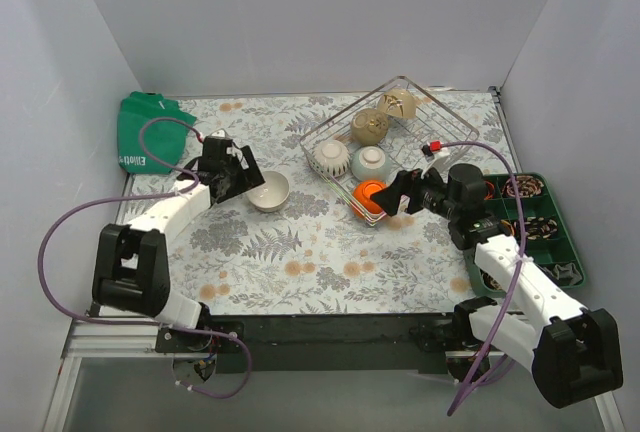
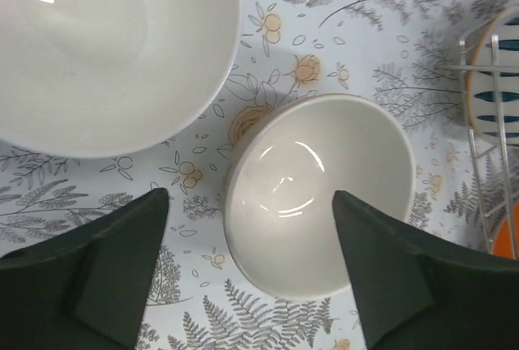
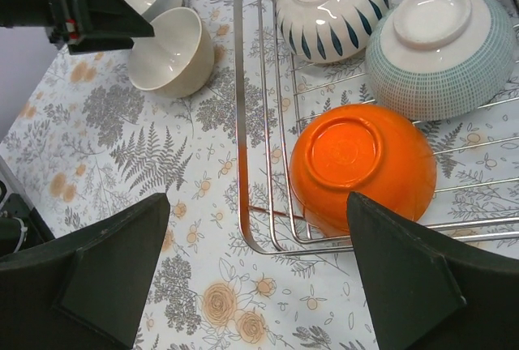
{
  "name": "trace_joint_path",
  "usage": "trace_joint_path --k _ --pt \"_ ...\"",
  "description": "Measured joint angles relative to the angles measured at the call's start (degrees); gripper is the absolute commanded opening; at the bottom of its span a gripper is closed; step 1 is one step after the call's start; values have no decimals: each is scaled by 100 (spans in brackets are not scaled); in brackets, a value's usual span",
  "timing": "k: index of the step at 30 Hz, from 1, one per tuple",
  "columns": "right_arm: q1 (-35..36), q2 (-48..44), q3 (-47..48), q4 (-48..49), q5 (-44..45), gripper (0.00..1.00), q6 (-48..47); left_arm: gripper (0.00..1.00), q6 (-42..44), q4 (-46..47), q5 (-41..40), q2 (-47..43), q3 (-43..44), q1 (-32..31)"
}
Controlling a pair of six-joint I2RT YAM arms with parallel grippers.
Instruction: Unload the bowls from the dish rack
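Open and empty, the right gripper (image 3: pixel 258 204) hovers over the upturned orange bowl (image 3: pixel 361 164) in the far-right dish rack (image 3: pixel 240 83); descending to pinch it seems next. The left gripper (image 2: pixel 250 194) gapes empty above a cream bowl (image 2: pixel 320 192).

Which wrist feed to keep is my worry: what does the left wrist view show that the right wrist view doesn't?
Only left wrist: the cream bowl seen straight down between the fingers of the open left claw. Only right wrist: the pale green bowl upturned in the dish rack, and the open right claw. Both: the cream bowl, the white bowl beside it, the blue-striped bowl, the orange bowl and rack wire.
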Motion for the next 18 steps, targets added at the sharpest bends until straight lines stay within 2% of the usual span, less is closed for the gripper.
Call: trace_joint_path --k 4,12,18 --pt "0 2 291 -264 144 99 -258 98 125 -144 -118 -702 0 0" --pt "0 205 1318 -713 831 99 -1268 98 468 -203 -190 -1858 -33 -2" --pt "0 1067 2417 -1191 1528 99 -2109 98 734 -122 -376 -2400 -319 -219"
